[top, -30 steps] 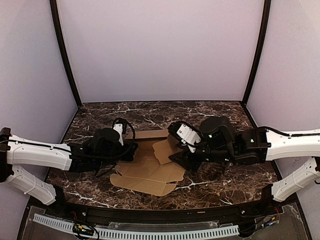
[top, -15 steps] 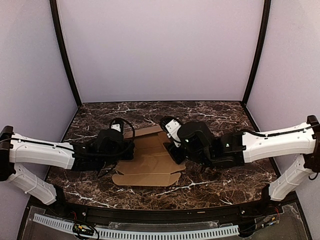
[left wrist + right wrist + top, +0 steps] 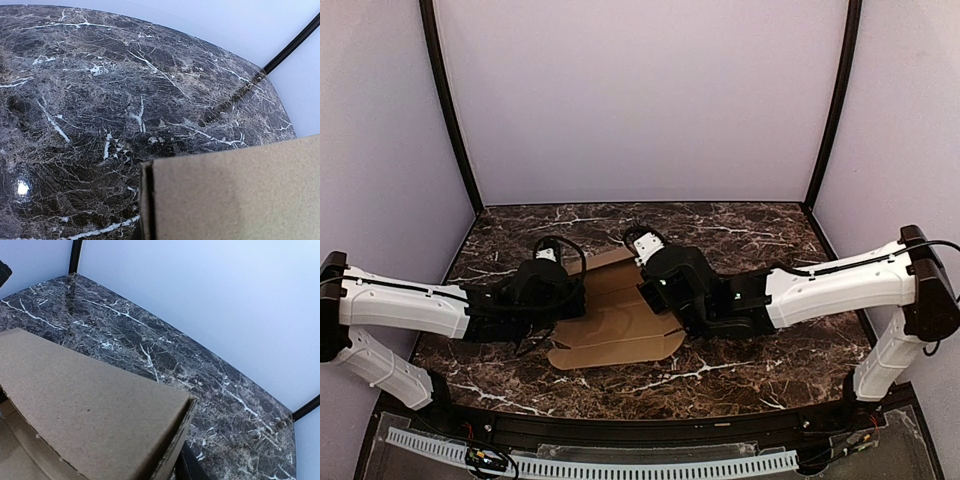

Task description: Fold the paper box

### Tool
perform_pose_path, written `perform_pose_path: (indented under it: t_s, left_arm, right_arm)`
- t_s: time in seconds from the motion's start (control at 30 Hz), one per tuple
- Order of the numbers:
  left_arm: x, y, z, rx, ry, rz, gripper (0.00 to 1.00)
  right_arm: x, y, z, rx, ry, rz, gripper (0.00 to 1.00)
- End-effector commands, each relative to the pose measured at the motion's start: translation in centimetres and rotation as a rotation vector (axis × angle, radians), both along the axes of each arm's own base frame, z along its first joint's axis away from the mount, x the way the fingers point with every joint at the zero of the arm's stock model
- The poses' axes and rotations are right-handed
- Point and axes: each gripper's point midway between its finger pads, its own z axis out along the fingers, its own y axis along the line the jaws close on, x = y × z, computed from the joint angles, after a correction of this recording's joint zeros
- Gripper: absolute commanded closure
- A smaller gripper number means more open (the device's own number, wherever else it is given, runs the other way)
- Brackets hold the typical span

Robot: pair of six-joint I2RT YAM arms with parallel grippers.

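The paper box is a tan cardboard sheet, partly folded, lying mid-table. My left gripper is at its left edge. In the left wrist view a cardboard panel with a doubled edge covers the jaws. My right gripper is over the sheet's right part, pressed against a raised flap. In the right wrist view that flap hides the fingers except for a dark tip under its corner. Neither view shows whether the jaws are open or shut.
The dark marble table is walled by pale panels with black corner posts at the back left and right. The two arms reach in from the sides and nearly meet over the sheet.
My right gripper has moved toward the back wall, staying over the sheet's right part. The sheet's outline is about as wide as before. The left gripper has barely moved.
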Motion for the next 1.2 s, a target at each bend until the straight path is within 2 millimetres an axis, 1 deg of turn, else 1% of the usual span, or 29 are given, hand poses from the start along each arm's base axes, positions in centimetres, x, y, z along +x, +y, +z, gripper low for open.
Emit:
perform_pose_path:
  t_s: [0.0,0.1,0.2,0.3,0.33,0.37,0.4,0.43,0.53,0.57,0.6,0.63,0.7,0.73,0.77,0.8,0.83,0.87,0.9,0.93,0.97,1.0,1.03,1.13,1.17]
  left_arm:
    - [-0.8,-0.7,0.4,-0.033,0.007,-0.03,0.99]
    - [-0.9,-0.3,0.3,-0.053,0.013,-0.013,0.99]
    - [-0.9,-0.1,0.4,-0.076,0.015,-0.001,0.99]
    - [-1.0,-0.3,0.5,-0.101,0.024,0.008,0.99]
    - [-1.0,-0.5,0.4,-0.103,0.032,0.0,0.98]
    - [-1.0,-0.7,0.6,-0.111,0.035,-0.006,0.88]
    - [-1.2,-1.0,0.4,-0.113,0.043,-0.019,0.82]
    - [-1.2,-1.3,0.6,-0.115,0.046,-0.029,0.72]
    - [-1.7,-1.8,0.6,-0.122,0.066,-0.075,0.6]
    - [-2.0,-2.0,0.5,-0.12,0.076,-0.094,0.53]
    - [-2.2,-2.1,0.7,-0.124,0.078,-0.107,0.49]
    - [-2.5,-2.2,0.6,-0.115,0.085,-0.133,0.43]
    - [-3.2,-2.6,0.8,-0.112,0.094,-0.192,0.37]
    - [-3.5,-2.7,1.2,-0.116,0.093,-0.214,0.35]
    - [-4.2,-3.2,1.6,-0.121,0.093,-0.27,0.34]
    - [-4.6,-3.5,1.9,-0.119,0.095,-0.306,0.32]
    - [-5.4,-4.0,2.5,-0.126,0.093,-0.369,0.29]
    - [-5.8,-4.4,3.0,-0.121,0.081,-0.418,0.28]
    - [-6.8,-5.0,3.8,-0.148,0.081,-0.488,0.27]
    - [-7.4,-5.2,4.3,-0.145,0.068,-0.538,0.26]
    - [-8.4,-5.4,5.3,-0.171,0.06,-0.592,0.25]
    - [-8.8,-5.3,5.7,-0.163,0.046,-0.622,0.24]
    - [-9.2,-5.1,6.8,-0.176,0.023,-0.641,0.23]
    - [-9.1,-4.1,8.5,-0.125,-0.043,-0.647,0.22]
    - [-8.8,-3.7,9.1,-0.113,-0.067,-0.63,0.22]
  right_arm:
    - [0.9,1.2,2.3,0.058,-0.074,-0.037,0.8]
    - [1.3,1.7,2.2,0.042,-0.088,-0.046,0.88]
    - [1.6,2.1,2.0,0.036,-0.1,-0.051,1.0]
    - [1.8,2.4,2.1,0.029,-0.119,-0.053,1.0]
    - [1.8,2.5,2.1,0.023,-0.129,-0.054,1.0]
    - [1.9,2.6,2.1,0.02,-0.136,-0.055,1.0]
    - [2.0,2.6,2.1,0.018,-0.14,-0.055,1.0]
    - [1.9,2.6,2.1,0.014,-0.141,-0.052,1.0]
    - [2.3,1.9,1.7,-0.006,-0.137,-0.045,1.0]
    - [2.5,1.5,1.6,-0.012,-0.133,-0.042,1.0]
    - [2.7,1.0,1.4,-0.016,-0.128,-0.04,1.0]
    - [2.9,0.4,1.2,-0.022,-0.121,-0.032,1.0]
    - [3.3,-0.8,0.6,-0.042,-0.109,-0.019,1.0]
    - [3.4,-1.6,-0.2,-0.059,-0.098,-0.005,1.0]
    - [3.5,-2.1,-0.6,-0.059,-0.086,0.01,1.0]
    - [3.8,-2.8,-1.2,-0.053,-0.062,0.023,1.0]
    - [3.9,-3.4,-1.6,-0.036,-0.039,0.04,1.0]
    - [4.1,-4.1,-2.1,-0.017,-0.017,0.053,1.0]
    - [4.5,-4.8,-2.6,0.007,0.005,0.064,1.0]
    - [4.3,-5.1,-2.9,0.028,0.014,0.092,1.0]
    - [4.1,-5.4,-3.3,0.045,0.017,0.121,1.0]
    - [3.8,-5.5,-3.4,0.066,0.014,0.159,1.0]
    - [3.5,-5.4,-3.7,0.087,0.012,0.197,1.0]
    - [1.9,-4.7,-4.5,0.16,0.019,0.354,1.0]
    - [1.3,-4.4,-4.5,0.187,0.012,0.413,1.0]
